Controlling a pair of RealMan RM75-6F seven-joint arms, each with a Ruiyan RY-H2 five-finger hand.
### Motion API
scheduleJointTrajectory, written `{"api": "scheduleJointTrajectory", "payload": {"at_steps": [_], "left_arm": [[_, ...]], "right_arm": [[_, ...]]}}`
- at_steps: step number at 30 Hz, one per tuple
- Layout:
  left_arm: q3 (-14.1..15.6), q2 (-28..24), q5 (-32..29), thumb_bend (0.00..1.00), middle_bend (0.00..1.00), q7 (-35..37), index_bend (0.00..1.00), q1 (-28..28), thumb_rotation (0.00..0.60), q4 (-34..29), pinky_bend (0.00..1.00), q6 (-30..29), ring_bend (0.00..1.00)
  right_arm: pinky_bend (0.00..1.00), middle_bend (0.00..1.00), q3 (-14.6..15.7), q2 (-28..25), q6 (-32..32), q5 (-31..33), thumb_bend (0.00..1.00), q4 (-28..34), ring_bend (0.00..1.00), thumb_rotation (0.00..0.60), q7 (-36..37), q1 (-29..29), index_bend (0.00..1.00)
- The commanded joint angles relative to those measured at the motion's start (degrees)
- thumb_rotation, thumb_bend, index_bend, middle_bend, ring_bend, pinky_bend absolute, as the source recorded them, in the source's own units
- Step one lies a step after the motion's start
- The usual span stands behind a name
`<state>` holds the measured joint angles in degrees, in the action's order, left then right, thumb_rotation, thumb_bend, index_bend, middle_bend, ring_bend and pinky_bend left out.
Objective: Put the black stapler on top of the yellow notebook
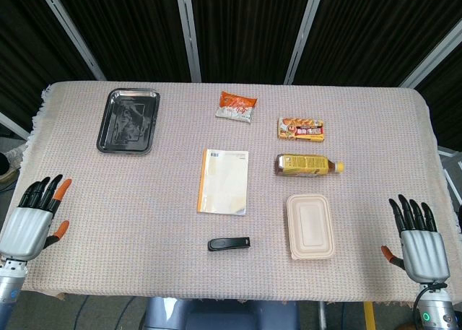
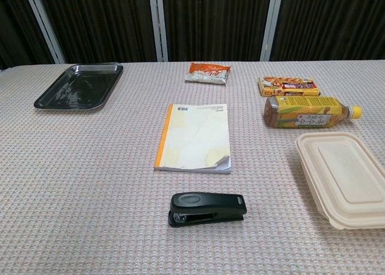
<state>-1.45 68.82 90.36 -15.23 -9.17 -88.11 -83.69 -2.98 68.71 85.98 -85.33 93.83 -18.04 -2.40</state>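
The black stapler (image 1: 229,243) (image 2: 207,208) stands on its base on the cloth near the table's front edge, just in front of the yellow notebook (image 1: 223,181) (image 2: 195,137), which lies flat at the table's middle. My left hand (image 1: 34,219) hovers at the front left corner with its fingers spread and nothing in it. My right hand (image 1: 418,241) is at the front right corner, fingers spread, also holding nothing. Both hands are far from the stapler and show only in the head view.
A black tray (image 1: 129,120) (image 2: 78,86) sits at the back left. A snack packet (image 1: 236,107) (image 2: 207,73), a yellow box (image 1: 300,129) (image 2: 289,85) and a lying tea bottle (image 1: 305,165) (image 2: 310,113) are behind and right. A beige lidded container (image 1: 310,226) (image 2: 346,177) stands right of the stapler.
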Motion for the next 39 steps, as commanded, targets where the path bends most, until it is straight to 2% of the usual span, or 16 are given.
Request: {"api": "scheduleJointTrajectory", "payload": {"at_steps": [1, 11, 15, 18, 26, 30, 36, 39], "left_arm": [[-0.28, 0.17, -0.65, 0.32, 0.00, -0.17, 0.00, -0.34, 0.600, 0.24, 0.11, 0.59, 0.00], [-1.72, 0.95, -3.38, 0.32, 0.00, -0.68, 0.00, -2.16, 0.600, 0.70, 0.11, 3.60, 0.00], [-2.16, 1.68, -3.53, 0.32, 0.00, -0.15, 0.00, -2.69, 0.600, 1.96, 0.11, 3.68, 0.00], [-2.15, 1.82, -4.17, 0.32, 0.00, 0.11, 0.00, -3.00, 0.600, 2.53, 0.11, 4.59, 0.00], [-2.91, 1.64, -6.70, 0.32, 0.00, 1.06, 0.00, -2.84, 0.600, 3.23, 0.11, 4.98, 0.00], [-2.84, 1.39, -7.24, 0.32, 0.00, 1.56, 0.00, -2.40, 0.600, 3.32, 0.11, 4.57, 0.00], [-2.62, 1.23, -7.24, 0.32, 0.00, 1.94, 0.00, -2.13, 0.600, 3.36, 0.11, 4.14, 0.00], [-2.47, 1.15, -7.20, 0.32, 0.00, 2.15, 0.00, -2.22, 0.600, 3.40, 0.11, 4.35, 0.00]], "right_arm": [[0.00, 0.00, -0.17, 0.08, -0.42, 0.25, 0.14, -0.12, 0.00, 0.600, 0.07, -0.27, 0.00], [0.00, 0.00, -0.40, 2.35, -5.62, 0.46, 0.14, -2.52, 0.00, 0.600, 2.01, -3.54, 0.00], [0.10, 0.03, 1.06, 5.99, -7.08, -3.98, 0.14, -5.57, 0.01, 0.600, 0.58, -5.76, 0.07], [0.20, 0.10, 2.07, 8.17, -6.70, -7.60, 0.14, -5.57, 0.07, 0.600, -1.28, -6.74, 0.14], [0.27, 0.14, 3.44, 12.31, -7.10, -13.48, 0.14, -2.47, 0.12, 0.600, -4.90, -8.99, 0.16], [0.29, 0.15, 4.33, 12.42, -8.32, -15.02, 0.14, 2.62, 0.13, 0.600, -6.20, -9.84, 0.16], [0.31, 0.15, 4.71, 14.12, -12.35, -14.69, 0.14, 8.36, 0.14, 0.600, -10.69, -11.38, 0.16], [0.32, 0.16, 4.40, 16.27, -14.62, -13.87, 0.14, 8.73, 0.15, 0.600, -11.32, -12.52, 0.16]]}}
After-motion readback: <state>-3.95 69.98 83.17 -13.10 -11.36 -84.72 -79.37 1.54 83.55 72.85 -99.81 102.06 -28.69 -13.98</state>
